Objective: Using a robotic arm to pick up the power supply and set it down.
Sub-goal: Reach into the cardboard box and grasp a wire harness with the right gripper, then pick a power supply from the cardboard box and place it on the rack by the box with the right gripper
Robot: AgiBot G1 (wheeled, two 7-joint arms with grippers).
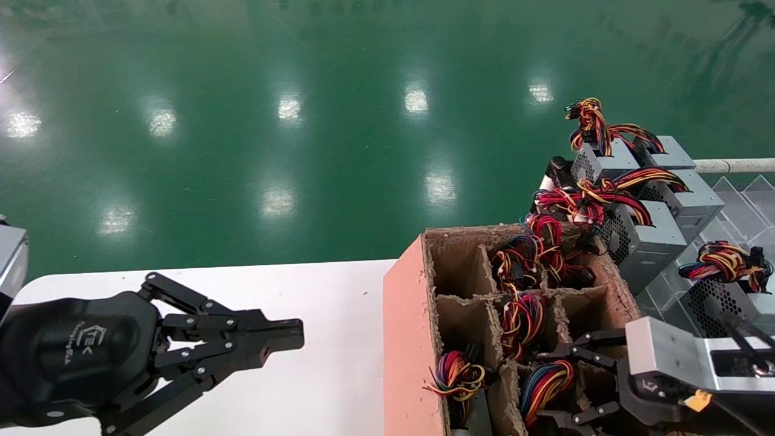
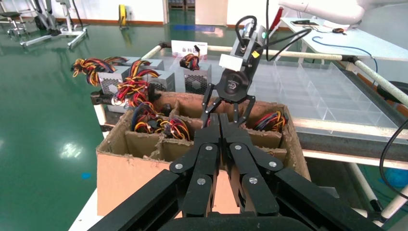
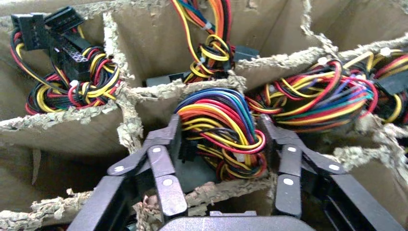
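Observation:
The power supply sits in a near compartment of the divided cardboard box (image 1: 407, 339). Mostly its wire bundle (image 3: 222, 129) (image 1: 545, 381) shows, in red, yellow, blue and black, with a little grey body (image 3: 197, 173) beneath it. My right gripper (image 3: 220, 137) (image 1: 560, 384) reaches down into that compartment, open, one finger on each side of the bundle. Whether the fingers touch the casing is hidden. My left gripper (image 1: 295, 336) (image 2: 220, 118) hovers shut and holding nothing over the white table (image 1: 327, 381), left of the box.
Other compartments hold more wire bundles (image 1: 521, 318) (image 3: 72, 82). Several silver power supplies (image 1: 645, 239) are stacked behind the box on the right, next to a clear divided tray (image 1: 742, 194). Torn cardboard dividers (image 3: 125, 120) crowd the right gripper. Green floor lies beyond.

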